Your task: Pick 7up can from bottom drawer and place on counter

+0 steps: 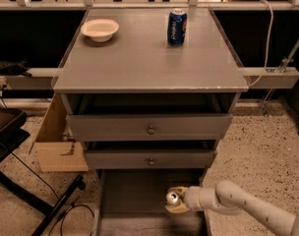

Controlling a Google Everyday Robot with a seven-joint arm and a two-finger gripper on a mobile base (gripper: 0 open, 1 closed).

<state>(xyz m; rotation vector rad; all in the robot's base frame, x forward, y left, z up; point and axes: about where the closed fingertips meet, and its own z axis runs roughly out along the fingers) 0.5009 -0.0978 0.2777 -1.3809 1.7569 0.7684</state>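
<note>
The 7up can (172, 197) shows only its shiny metal top, inside the open bottom drawer (134, 191) near its right side. My gripper (176, 200) reaches in from the lower right and is shut on the can, its pale fingers (178, 209) on either side of it. The counter (149, 58) is the broad grey top of the cabinet, above and behind.
On the counter stand a blue Pepsi can (177, 27) at the back right and a white bowl (100, 29) at the back left. Two upper drawers with round knobs (150, 130) overhang the bottom drawer. A cardboard box (58, 141) and a dark stand sit left of the cabinet.
</note>
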